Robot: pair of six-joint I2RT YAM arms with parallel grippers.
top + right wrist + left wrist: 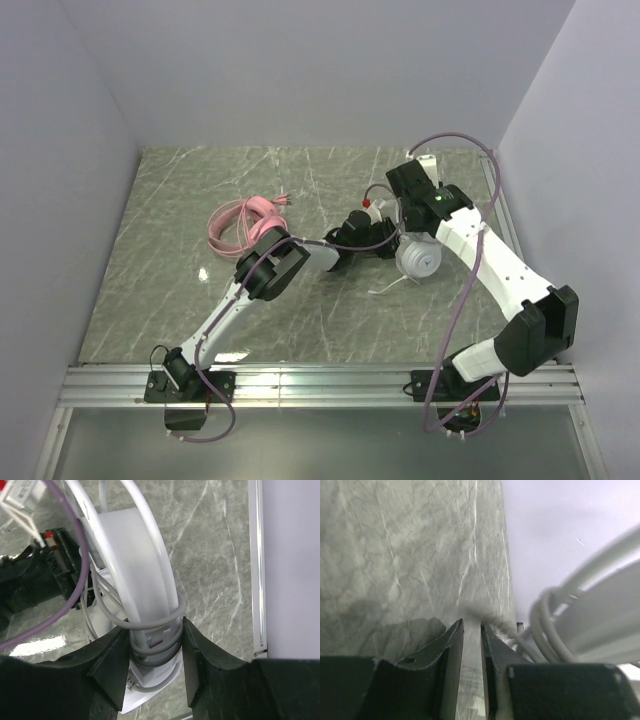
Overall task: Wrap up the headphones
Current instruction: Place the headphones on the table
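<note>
The white headphones [418, 258] stand right of the table's middle. My right gripper [408, 232] is shut on their white headband [145, 570], and grey cable [150, 622] is wound several times around the band at the fingers. A loose cable end [388, 288] trails onto the table. My left gripper [382, 243] reaches in from the left, right beside them. In the left wrist view its jaws [471, 625] stand narrowly open with only table showing between them, and the cable loops [545, 630] and headband [605, 615] lie just to their right. The pink headphones [245, 222] lie apart at the back left.
An aluminium rail [257, 565] runs along the table's right edge beside the wall. A metal frame [320, 385] crosses the near edge at the arm bases. My left arm's purple hose [65, 580] hangs close to the headband.
</note>
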